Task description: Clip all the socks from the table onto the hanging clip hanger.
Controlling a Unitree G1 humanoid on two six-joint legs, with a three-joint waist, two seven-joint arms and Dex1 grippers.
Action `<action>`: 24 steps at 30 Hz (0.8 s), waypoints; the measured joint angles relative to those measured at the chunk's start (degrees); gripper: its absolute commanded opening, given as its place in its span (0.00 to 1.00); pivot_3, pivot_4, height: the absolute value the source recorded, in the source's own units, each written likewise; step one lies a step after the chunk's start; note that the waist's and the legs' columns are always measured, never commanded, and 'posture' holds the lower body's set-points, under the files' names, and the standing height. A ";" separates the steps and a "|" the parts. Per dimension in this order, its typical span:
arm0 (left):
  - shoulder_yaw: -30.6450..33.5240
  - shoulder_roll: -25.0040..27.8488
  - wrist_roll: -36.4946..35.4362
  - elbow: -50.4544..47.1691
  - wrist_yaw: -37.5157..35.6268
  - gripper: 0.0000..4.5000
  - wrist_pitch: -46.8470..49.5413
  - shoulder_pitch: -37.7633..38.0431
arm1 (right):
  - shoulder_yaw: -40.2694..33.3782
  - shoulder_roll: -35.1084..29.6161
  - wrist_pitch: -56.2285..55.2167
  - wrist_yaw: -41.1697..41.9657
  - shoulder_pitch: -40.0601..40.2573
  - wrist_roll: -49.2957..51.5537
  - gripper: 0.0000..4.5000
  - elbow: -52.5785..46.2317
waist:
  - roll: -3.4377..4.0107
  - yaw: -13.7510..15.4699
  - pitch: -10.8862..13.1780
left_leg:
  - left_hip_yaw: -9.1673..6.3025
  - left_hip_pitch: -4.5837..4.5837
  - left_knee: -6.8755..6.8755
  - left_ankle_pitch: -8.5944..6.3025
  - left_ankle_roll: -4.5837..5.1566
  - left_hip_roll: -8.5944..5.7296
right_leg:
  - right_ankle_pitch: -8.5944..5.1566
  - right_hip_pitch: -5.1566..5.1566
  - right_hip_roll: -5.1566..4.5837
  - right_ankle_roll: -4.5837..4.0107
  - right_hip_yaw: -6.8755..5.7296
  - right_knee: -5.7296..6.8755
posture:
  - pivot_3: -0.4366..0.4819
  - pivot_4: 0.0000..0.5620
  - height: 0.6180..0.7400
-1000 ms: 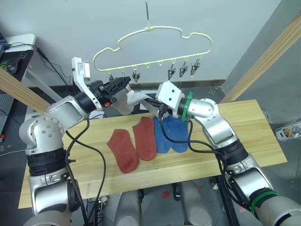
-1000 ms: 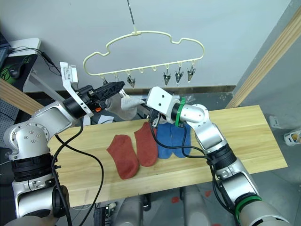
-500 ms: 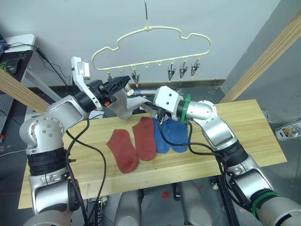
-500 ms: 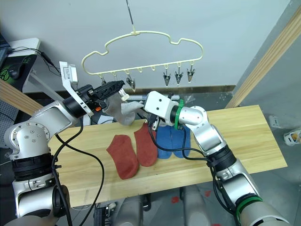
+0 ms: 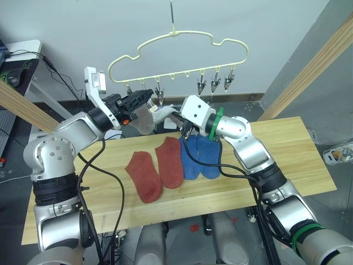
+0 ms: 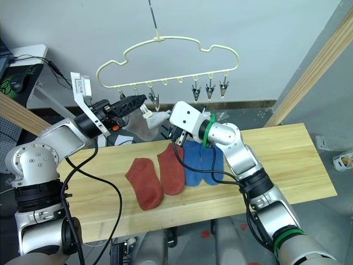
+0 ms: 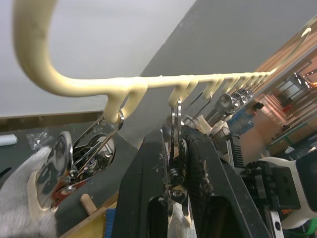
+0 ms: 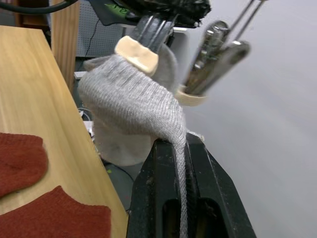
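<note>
The pale-yellow clip hanger (image 5: 176,36) hangs above the far side of the table (image 5: 287,165). My left gripper (image 5: 149,95) is shut on a silver clip (image 7: 176,144) near the hanger's left end. One light grey sock (image 5: 140,123) hangs from the clip beside it (image 7: 74,158). My right gripper (image 5: 177,117) is shut on a second grey sock (image 8: 133,99), whose upper edge reaches the clip that my left gripper holds. Two rust-red socks (image 5: 144,175) (image 5: 169,160) and two blue socks (image 5: 189,160) (image 5: 208,157) lie flat side by side on the table.
Three free clips (image 5: 215,83) hang at the hanger's right end. Square-edged wooden frame beams slant at the left (image 5: 22,107) and right (image 5: 314,66). A desk with cables (image 5: 22,61) stands at the back left.
My right gripper has moved a little to the left with the grey sock, closer to the clip. My left gripper stays on the clip.
</note>
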 measured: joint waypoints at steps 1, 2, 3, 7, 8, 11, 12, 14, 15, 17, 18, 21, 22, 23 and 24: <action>-0.08 0.00 0.00 0.00 0.00 0.05 0.00 0.00 | -0.06 0.06 -0.07 0.00 0.00 0.01 0.00 0.02 | 0.00 0.00 0.00 | 0.00 0.00 0.00 0.00 0.00 0.00 | 0.00 0.00 0.00 0.00 0.00 0.00 | 0.26 0.63 1.00; -0.13 0.00 0.00 0.00 0.00 0.05 0.00 0.00 | -0.08 0.08 -0.22 0.02 0.00 0.03 0.00 0.02 | 0.00 0.00 0.00 | 0.00 0.00 0.00 0.00 0.00 0.00 | 0.00 0.00 0.00 0.00 0.00 0.00 | 0.26 0.63 1.00; -0.18 0.00 0.00 0.00 0.00 0.05 0.00 0.00 | -0.08 0.09 -0.35 0.08 0.00 0.05 0.00 0.02 | 0.00 0.00 0.00 | 0.00 0.00 0.00 0.00 0.00 0.00 | 0.00 0.00 0.00 0.00 0.00 0.00 | 0.26 0.63 1.00; -0.51 -0.05 0.00 0.00 0.05 0.05 -0.04 0.00 | 0.17 0.11 -0.43 0.86 0.01 0.05 0.00 -0.09 | 0.00 0.00 0.00 | -0.01 0.00 0.00 0.00 0.00 0.00 | 0.00 0.00 0.00 0.00 0.00 0.01 | 0.26 0.63 1.00; -0.53 -0.08 0.00 0.00 0.08 0.05 -0.08 0.00 | 0.29 0.18 -0.43 1.16 0.01 0.05 0.00 -0.12 | 0.00 -0.01 0.00 | -0.01 0.00 0.00 0.00 0.00 0.00 | 0.00 0.00 0.00 0.00 0.00 0.01 | 0.26 0.63 1.00; -0.54 -0.09 0.00 0.00 0.18 0.05 -0.20 -0.01 | 0.84 0.59 -0.39 1.33 0.02 0.03 0.00 -0.21 | 0.00 -0.01 0.00 | -0.01 0.00 0.00 0.00 0.00 0.00 | 0.00 0.00 0.00 0.00 0.00 0.02 | 0.26 0.63 1.00; -0.54 -0.09 0.00 0.00 0.18 0.05 -0.21 -0.01 | 0.89 0.75 -0.35 1.31 0.01 0.01 0.00 -0.25 | 0.00 -0.01 0.00 | -0.01 0.00 0.00 0.00 0.00 0.00 | 0.00 0.00 0.00 0.00 0.00 0.02 | 0.26 0.63 1.00; -0.55 -0.09 0.00 0.00 0.19 0.05 -0.23 -0.01 | 0.89 1.09 -0.27 1.15 0.01 -0.02 0.00 -0.25 | 0.00 -0.01 0.00 | -0.01 0.00 0.00 0.00 0.00 0.00 | 0.00 0.00 0.00 0.00 0.00 0.01 | 0.26 0.63 1.00; -0.55 -0.09 0.00 0.00 0.19 0.05 -0.23 0.00 | 0.87 1.27 -0.21 1.02 0.01 -0.06 0.00 -0.25 | 0.00 -0.01 0.00 | -0.01 0.00 0.01 0.00 0.00 0.00 | 0.00 0.00 0.00 0.00 0.00 0.01 | 0.26 0.63 1.00; -0.55 -0.09 0.00 -0.01 0.18 0.05 -0.23 0.00 | 0.86 1.59 -0.07 0.53 0.00 -0.44 0.00 -0.25 | 0.00 -0.01 0.00 | -0.01 0.00 0.01 0.00 0.00 0.00 | 0.00 0.00 0.00 0.00 0.00 0.02 | 0.26 0.63 1.00; -0.55 -0.08 0.00 -0.01 0.18 0.05 -0.23 0.01 | 0.83 1.67 0.03 0.13 -0.03 -0.65 0.00 -0.25 | 0.00 0.00 0.00 | -0.01 0.00 0.01 0.00 0.00 0.00 | 0.00 0.00 0.00 0.00 0.00 0.02 | 0.26 0.63 1.00; -0.54 -0.05 0.00 -0.06 0.09 0.05 -0.23 0.10 | 0.51 1.70 0.17 -1.23 -0.27 -1.40 0.00 -0.18 | 0.00 0.00 0.00 | -0.01 0.00 0.01 0.00 0.00 0.00 | 0.00 0.00 0.00 0.00 0.00 0.02 | 0.26 0.63 1.00; -0.54 -0.03 0.00 -0.06 0.05 0.05 -0.23 0.12 | 0.29 1.70 0.17 -1.65 -0.47 -1.70 0.00 0.00 | 0.00 0.00 0.00 | -0.01 0.00 0.01 0.00 0.00 0.00 | 0.00 0.00 0.00 0.00 0.01 0.02 | 0.26 0.63 1.00; -0.54 -0.01 0.00 -0.06 0.02 0.05 -0.23 0.13 | 0.05 1.70 0.17 -2.06 -0.63 -1.78 0.00 0.10 | 0.00 0.00 0.00 | -0.01 0.00 0.01 0.00 0.00 0.00 | 0.00 0.00 0.00 0.00 0.00 0.02 | 0.27 0.63 1.00; -0.54 0.04 0.00 -0.06 -0.01 0.05 -0.23 0.13 | -0.26 1.72 0.17 -2.54 -0.86 -1.83 0.00 0.20 | 0.00 0.00 0.00 | -0.01 0.00 0.01 0.00 0.00 0.00 | 0.00 0.00 0.00 0.00 0.00 0.02 | 0.27 0.62 1.00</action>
